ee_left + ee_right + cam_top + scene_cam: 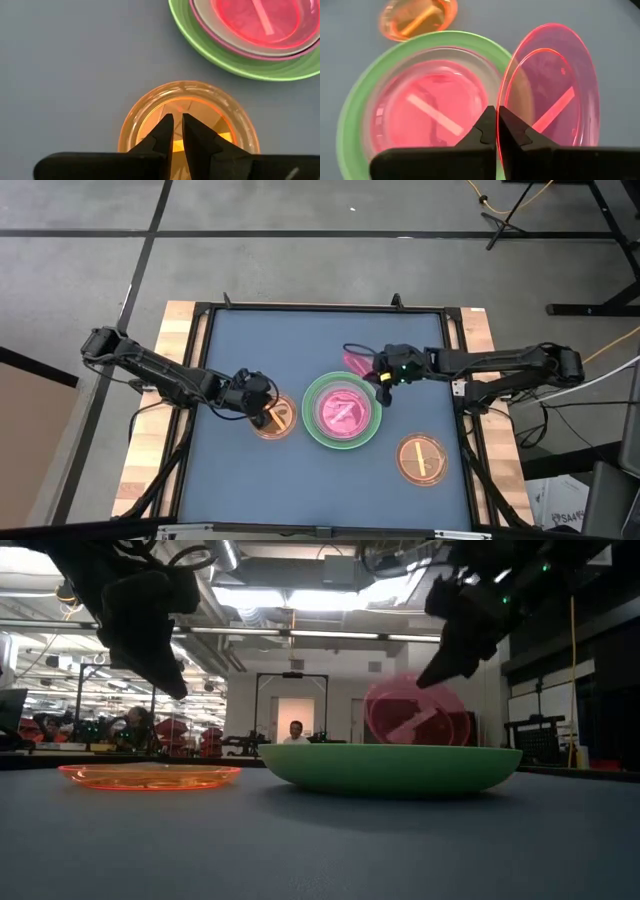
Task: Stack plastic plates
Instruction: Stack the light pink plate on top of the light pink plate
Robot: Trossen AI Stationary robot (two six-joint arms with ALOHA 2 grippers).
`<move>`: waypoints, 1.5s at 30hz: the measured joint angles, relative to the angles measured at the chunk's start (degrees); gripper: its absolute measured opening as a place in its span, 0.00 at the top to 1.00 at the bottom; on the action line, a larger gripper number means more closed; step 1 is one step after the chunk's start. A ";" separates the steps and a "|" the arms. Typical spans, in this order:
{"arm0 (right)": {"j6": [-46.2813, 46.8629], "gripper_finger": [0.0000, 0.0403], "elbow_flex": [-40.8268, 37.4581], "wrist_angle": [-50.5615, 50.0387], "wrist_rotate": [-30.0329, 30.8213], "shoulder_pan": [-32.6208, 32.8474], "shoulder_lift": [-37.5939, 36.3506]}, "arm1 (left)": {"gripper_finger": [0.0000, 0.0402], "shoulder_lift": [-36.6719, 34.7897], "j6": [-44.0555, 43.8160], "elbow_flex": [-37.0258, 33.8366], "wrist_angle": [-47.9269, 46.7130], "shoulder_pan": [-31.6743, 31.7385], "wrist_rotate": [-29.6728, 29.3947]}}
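Observation:
A large green plate (310, 420) sits mid-table with smaller plates nested in it, a translucent pink one (430, 110) on top. My right gripper (383, 375) hovers at the green plate's far edge, shut on a second translucent pink plate (555, 90) that stands on edge. My left gripper (262, 402) hangs shut above a small orange plate (200, 100) lying flat to the left of the green one, and the low view shows a clear gap between them. A second orange plate (422, 458) lies near the table's near right corner. My right gripper pinches the pink plate's rim (499, 125) between its two fingers, one finger on each face. The plate stands steeply on edge beyond the fingers, tilted (415, 715). The green plate (390, 768) hides its lower rim, so I cannot tell whether it is clear of the table.
The dark blue table top has a raised black frame (320, 307) and wooden side boards. There is bare surface along the near edge and in the far left part. People and equipment show in the room behind the table.

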 joint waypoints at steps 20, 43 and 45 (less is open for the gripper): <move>-12.88 1.00 0.24 8.51 -0.24 16.51 1.71 | 0.92 0.02 0.38 0.00 3.02 0.00 -0.37; -18.96 1.00 0.22 11.86 -2.04 18.12 15.69 | 0.92 0.02 0.37 0.00 3.37 0.00 -0.42; -18.96 1.00 0.22 11.82 -2.07 18.12 15.72 | 0.92 0.02 0.37 0.00 3.37 0.00 -0.42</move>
